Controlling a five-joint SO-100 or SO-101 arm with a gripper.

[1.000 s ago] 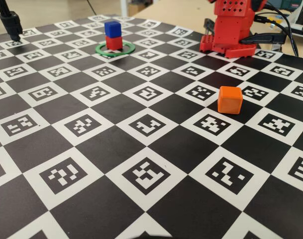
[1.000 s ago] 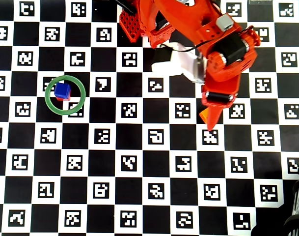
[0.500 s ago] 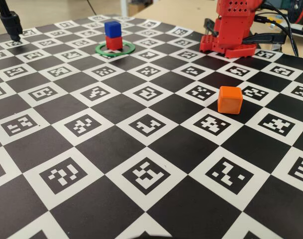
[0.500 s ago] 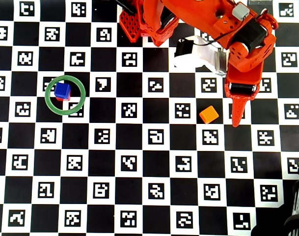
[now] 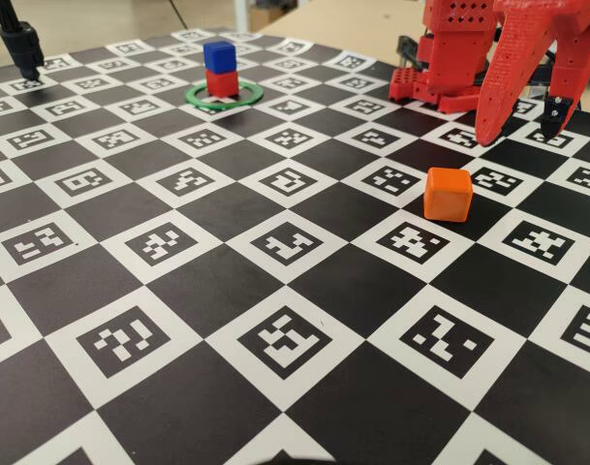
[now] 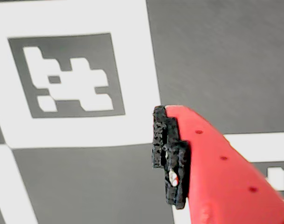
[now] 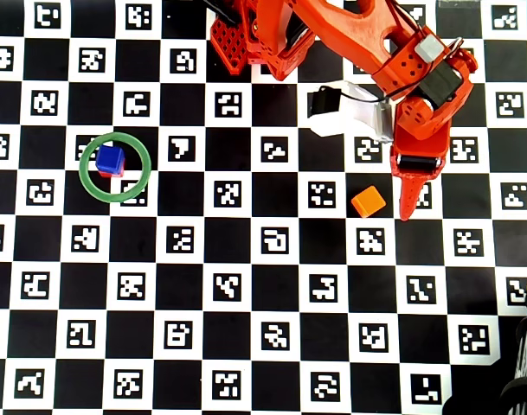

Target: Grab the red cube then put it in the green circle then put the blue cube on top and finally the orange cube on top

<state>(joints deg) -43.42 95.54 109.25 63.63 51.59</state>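
Note:
At the back, left of centre in the fixed view, the red cube [image 5: 223, 84] sits inside the green circle [image 5: 246, 97] with the blue cube [image 5: 217, 55] stacked on it. From overhead the blue cube [image 7: 110, 159] hides nearly all of the red one within the green circle [image 7: 116, 198]. The orange cube [image 5: 448, 194] [image 7: 368, 201] lies alone on the board at the right. My gripper [image 5: 518, 136] hangs open just behind and right of it, above the board, holding nothing. Overhead, one fingertip [image 7: 407, 212] points down beside the cube's right side. The wrist view shows only one finger's pad [image 6: 169, 154] over the board.
The red arm base [image 5: 450, 58] stands at the back right with cables behind it. A black post [image 5: 18, 44] stands at the far left corner. The board [image 5: 275, 242] is a black-and-white marker checkerboard. A white camera housing [image 7: 350, 112] rides on the arm.
The gripper swung right, off from above the orange cube, then came down a little and back left; its fingers now show in the fixed view. No cube has moved.

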